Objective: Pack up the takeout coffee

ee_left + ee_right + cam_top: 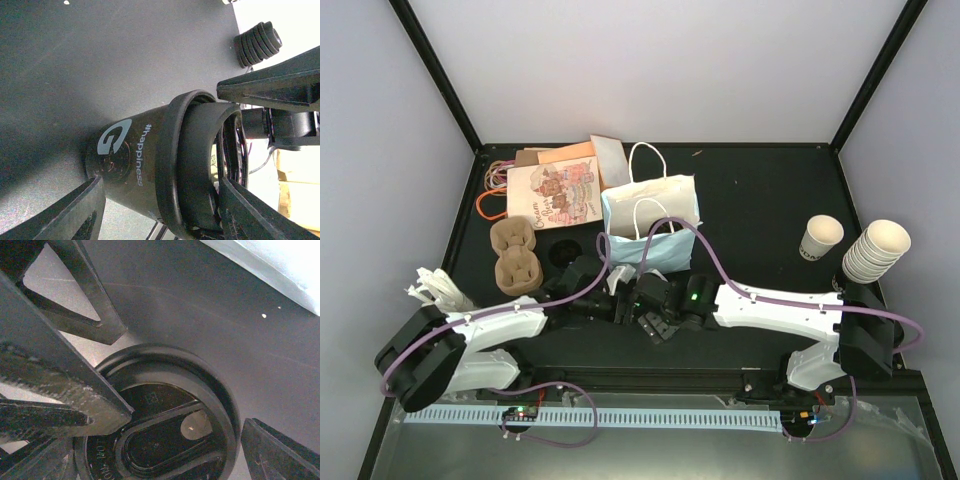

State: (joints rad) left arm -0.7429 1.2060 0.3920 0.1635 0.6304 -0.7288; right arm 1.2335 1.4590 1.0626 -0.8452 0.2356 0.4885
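The table (760,190) was black and flat, with a dull shine. Behind it stood a plain white back wall (660,70). The left wall (380,150) and the right wall (920,120) looked pale and a bit purple. Two black bars (435,75) ran up the far corners. Along the near edge lay a long white strip (700,419) with small teeth. Closer still was a grey sheet (670,455), maybe metal. The light was bright and even, with soft shadows.
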